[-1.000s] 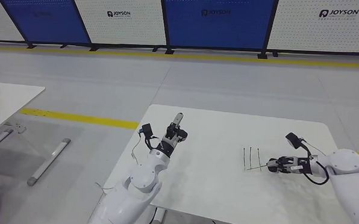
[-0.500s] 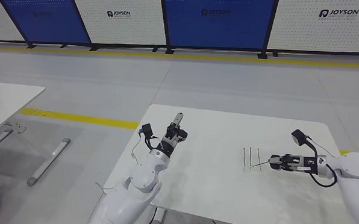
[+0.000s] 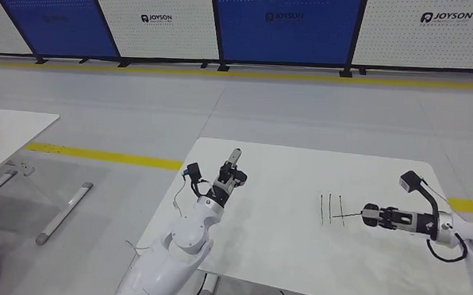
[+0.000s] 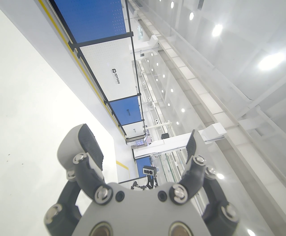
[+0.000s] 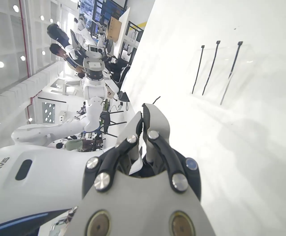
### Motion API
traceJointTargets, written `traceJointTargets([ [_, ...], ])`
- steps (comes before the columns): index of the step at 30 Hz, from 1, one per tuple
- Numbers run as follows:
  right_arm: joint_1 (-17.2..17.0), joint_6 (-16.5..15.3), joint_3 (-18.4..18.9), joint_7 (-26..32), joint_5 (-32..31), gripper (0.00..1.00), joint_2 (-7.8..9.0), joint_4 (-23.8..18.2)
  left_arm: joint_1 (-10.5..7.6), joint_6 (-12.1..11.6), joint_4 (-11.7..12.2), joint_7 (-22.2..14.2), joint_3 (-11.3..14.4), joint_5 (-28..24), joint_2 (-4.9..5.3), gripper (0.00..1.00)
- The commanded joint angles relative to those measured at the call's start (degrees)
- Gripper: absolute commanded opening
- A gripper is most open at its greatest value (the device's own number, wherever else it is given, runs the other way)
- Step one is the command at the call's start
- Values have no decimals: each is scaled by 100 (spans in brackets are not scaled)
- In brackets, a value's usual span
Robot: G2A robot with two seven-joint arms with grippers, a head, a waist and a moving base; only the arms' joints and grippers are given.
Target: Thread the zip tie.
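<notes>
the right gripper (image 3: 365,215) is pinched shut on a thin black zip tie (image 3: 346,217); this flexible plastic strip sticks out leftward from the fingertips, long axis left to right, high over the smooth white table (image 3: 273,228); the left gripper (image 3: 234,158), wide open and empty, stands well apart to the left, so it would likely have to cross over; three spare ties (image 5: 211,67) lie parallel near the strip's tip, running near to far.

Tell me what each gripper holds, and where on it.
Right gripper: jaws shut on a zip tie near one end, which end unclear. Left gripper: open, empty.
</notes>
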Motion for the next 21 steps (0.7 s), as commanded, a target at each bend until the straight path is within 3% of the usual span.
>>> traceJointTargets([
  [1, -1, 0, 0, 0, 1, 0, 0, -1, 0, 0, 0, 0, 0, 0, 0, 100],
  [5, -160, 115, -225, -558, -40, 0, -64, -180, 0, 0, 0, 0, 0, 0, 0, 100],
  [12, -289, 0, -167, -1017, 1233, 0, -201, -791, 0, 0, 0, 0, 0, 0, 0, 100],
  [15, -375, 0, -189, -1180, 1478, 0, -271, -1101, 0, 0, 0, 0, 0, 0, 0, 100],
  [18, -305, 9, -470, -1442, 1349, 0, -359, -1050, 0, 0, 0, 0, 0, 0, 0, 100],
  [21, -305, 9, -470, -1442, 1349, 0, -359, -1050, 0, 0, 0, 0, 0, 0, 0, 100],
])
